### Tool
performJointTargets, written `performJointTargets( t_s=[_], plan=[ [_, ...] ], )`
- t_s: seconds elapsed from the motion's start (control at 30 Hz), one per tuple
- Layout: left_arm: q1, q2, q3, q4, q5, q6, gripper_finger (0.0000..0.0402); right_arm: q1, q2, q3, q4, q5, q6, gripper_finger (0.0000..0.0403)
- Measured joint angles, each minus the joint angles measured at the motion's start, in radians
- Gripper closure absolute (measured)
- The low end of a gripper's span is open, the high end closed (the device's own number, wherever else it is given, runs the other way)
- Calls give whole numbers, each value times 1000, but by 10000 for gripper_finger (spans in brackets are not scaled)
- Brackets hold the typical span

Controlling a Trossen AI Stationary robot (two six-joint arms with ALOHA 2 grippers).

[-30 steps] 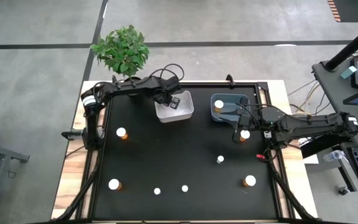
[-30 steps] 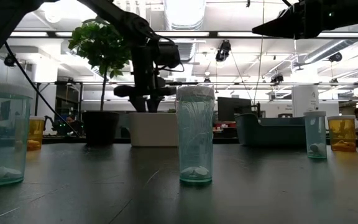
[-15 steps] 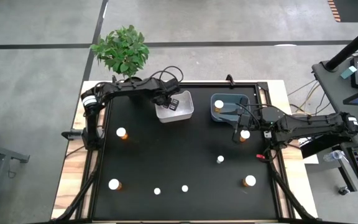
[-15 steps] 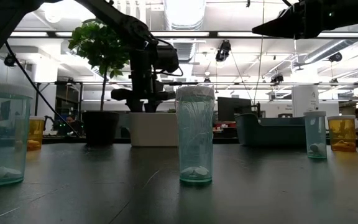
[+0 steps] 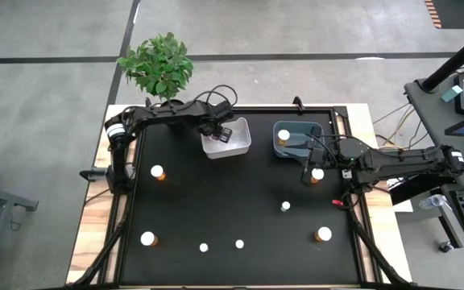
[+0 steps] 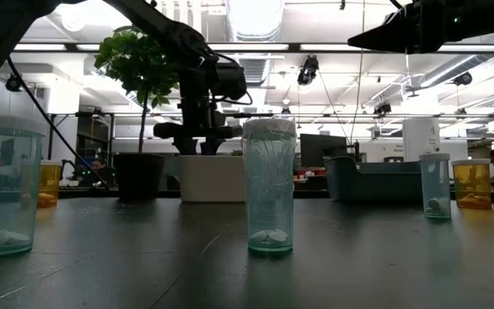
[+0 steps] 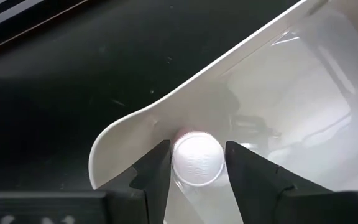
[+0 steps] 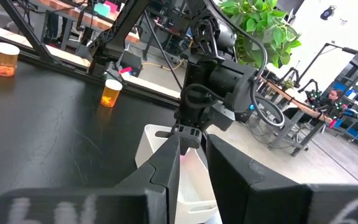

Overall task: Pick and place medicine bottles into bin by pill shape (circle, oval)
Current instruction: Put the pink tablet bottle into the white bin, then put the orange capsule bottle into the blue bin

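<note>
Medicine bottles: I count seven white caps out on the black table (image 5: 240,201), plus one capped bottle (image 7: 196,159) sitting inside the white bin (image 5: 236,145) at the far edge, left of centre. My left gripper (image 5: 225,133) is over that bin; on the left wrist cam its fingers stand either side of the cap with thin gaps, so they look parted and not clamping it. Right gripper (image 5: 306,176) hovers near the far right part of the table, just in front of the blue-grey bin (image 5: 284,149); on its wrist cam the fingers are nearly together with only a narrow slit and nothing between them. An amber bottle (image 5: 318,174) stands right beside that gripper. Others: amber ones near the left edge (image 5: 158,172), near-left corner (image 5: 148,239) and near-right corner (image 5: 324,235); small clear ones along the near edge (image 5: 204,248) (image 5: 239,244) and one right of centre (image 5: 285,206). Low cam shows a clear bottle (image 6: 269,184) front and centre with pills at the bottom. Potted plant (image 5: 159,66) sits beyond the far left corner.
</note>
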State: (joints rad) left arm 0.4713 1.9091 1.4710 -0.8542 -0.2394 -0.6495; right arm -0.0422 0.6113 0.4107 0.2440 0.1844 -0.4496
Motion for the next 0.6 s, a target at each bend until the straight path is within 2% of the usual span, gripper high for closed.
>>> performJointTargets(
  t_s=[0.3,0.6],
  plan=[
    [0,-50,9,-20,0,10,264,0,0,0,0,0,0,330],
    [-25,-166,10,-24,7,38,264,0,0,1,0,1,-4,330]
  ],
)
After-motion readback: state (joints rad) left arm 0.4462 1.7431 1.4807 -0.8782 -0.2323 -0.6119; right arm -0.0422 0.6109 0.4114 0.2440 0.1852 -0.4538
